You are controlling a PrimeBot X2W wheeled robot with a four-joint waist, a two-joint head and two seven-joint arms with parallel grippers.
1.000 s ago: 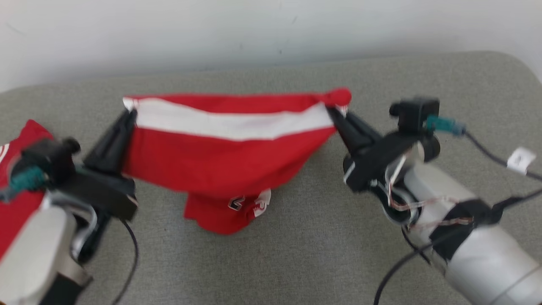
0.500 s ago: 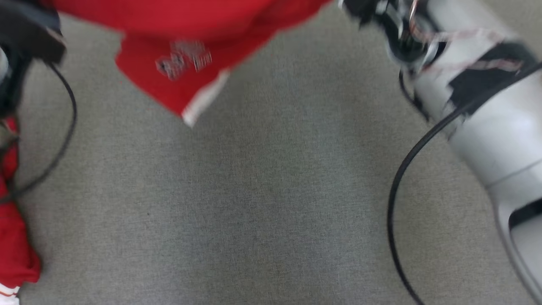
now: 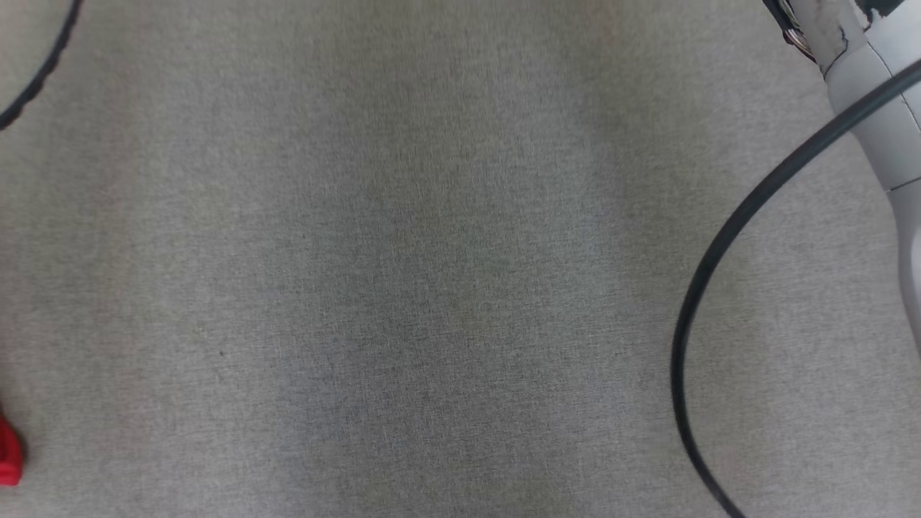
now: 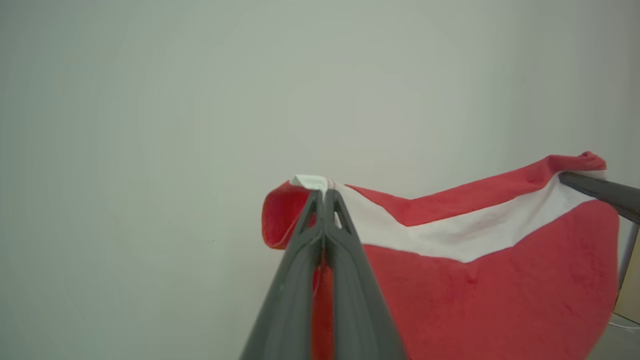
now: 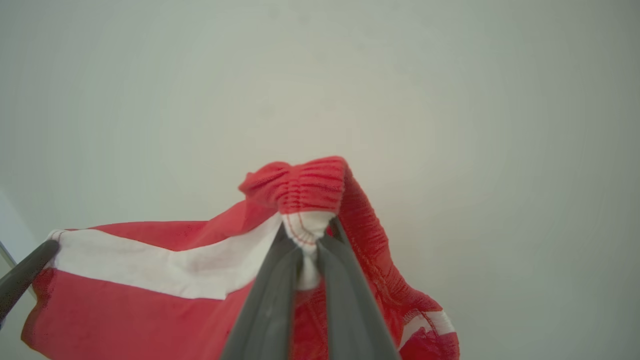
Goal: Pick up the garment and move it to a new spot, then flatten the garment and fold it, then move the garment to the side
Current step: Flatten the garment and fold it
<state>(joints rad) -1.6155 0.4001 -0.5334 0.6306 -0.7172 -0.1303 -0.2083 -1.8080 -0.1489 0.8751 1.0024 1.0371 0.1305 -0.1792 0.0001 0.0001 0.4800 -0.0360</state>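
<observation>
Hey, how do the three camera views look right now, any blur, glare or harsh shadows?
Head view: slightly blurred and soft, the grey surface evenly lit, no glare. Left wrist view: the garment reads fairly sharp, the left gripper softer near the lens, the wall flat and shadowless. Right wrist view: waistband stitching crisp, the right gripper blurred close up.

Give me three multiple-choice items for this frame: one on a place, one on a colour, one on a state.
1. Where does the left end effector grip the garment? A) its white corner B) mid red panel C) nowhere
2. What colour is the garment's stripe? A) blue B) white C) black
3. How is the garment? A) lying flat B) folded C) hung from the left and the right end effector
Key: 1 A, it pinches the white tip; 2 B, a white band crosses red cloth; 3 C, both corners clamped, cloth sagging between.
</observation>
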